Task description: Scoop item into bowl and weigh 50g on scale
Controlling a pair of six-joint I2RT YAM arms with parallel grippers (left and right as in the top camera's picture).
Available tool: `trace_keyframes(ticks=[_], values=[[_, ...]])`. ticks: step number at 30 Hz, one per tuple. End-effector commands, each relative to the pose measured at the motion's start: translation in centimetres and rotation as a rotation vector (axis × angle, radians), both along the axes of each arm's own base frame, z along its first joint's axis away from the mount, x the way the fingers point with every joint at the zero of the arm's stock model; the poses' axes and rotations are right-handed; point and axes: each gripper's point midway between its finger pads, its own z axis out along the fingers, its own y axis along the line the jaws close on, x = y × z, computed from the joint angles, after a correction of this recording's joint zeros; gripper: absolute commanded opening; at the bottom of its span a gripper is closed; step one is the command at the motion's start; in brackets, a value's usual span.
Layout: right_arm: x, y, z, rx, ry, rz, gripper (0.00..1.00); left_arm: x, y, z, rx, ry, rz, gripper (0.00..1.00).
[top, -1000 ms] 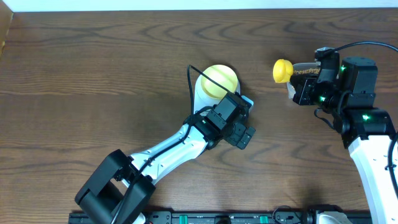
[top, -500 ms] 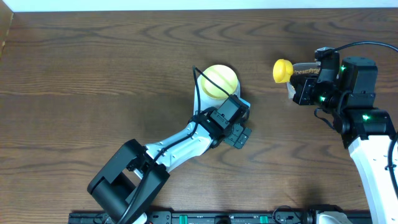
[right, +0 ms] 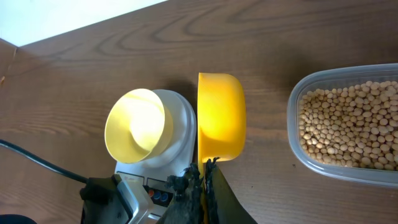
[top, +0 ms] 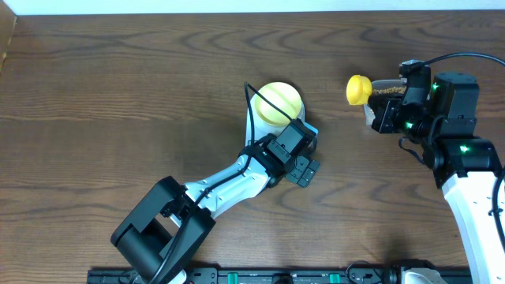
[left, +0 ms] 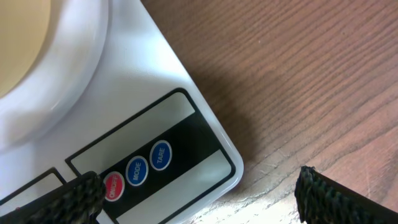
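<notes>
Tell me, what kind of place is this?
Probably a robot lab bench, not a kitchen: two robot arms at a wooden table, a white scale, a tub of beans.

Pale-yellow bowl [right: 135,126] sits upright on the white scale [left: 134,112], apparently empty; tan beans [right: 348,127] heaped well apart.

Pale-yellow bowl [right: 149,121]. White scale [left: 149,93], black strip [left: 193,134] across its front, one red button [left: 113,185], two blue buttons [left: 161,154], white lettering on all three. Bright-yellow spoon [right: 221,115]. Tan beans [right: 348,127], clear tub [right: 295,140]. Dark-brown table [top: 118,95], wavy wood grain with darker streaks. Black, ribbed left fingers [left: 329,196]. White-and-black arms [top: 225,185], green lights [top: 465,147] on the right one.
</notes>
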Motion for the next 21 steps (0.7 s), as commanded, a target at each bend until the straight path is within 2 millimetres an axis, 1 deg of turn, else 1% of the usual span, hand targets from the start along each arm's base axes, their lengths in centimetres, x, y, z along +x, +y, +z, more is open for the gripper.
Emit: trace_keyframes(ticks=[1,7,13,21], values=[[-0.1,-0.1,0.9,-0.005,-0.029,0.009,0.01,-0.7,0.1,-0.9,0.028,0.018,-0.008,1.0],[-0.1,-0.1,0.8,-0.005,-0.025,0.009,0.01,-1.2,0.1,-2.6,0.058,0.045,-0.019,1.0],[-0.2,-0.1,0.7,-0.005,-0.021,0.009,0.01,-0.9,0.1,-2.6,0.059,0.033,-0.012,1.0],[-0.2,-0.1,0.7,-0.012,-0.021,0.016,0.01,-1.4,-0.1,-2.7,0.058,0.045,-0.025,1.0]])
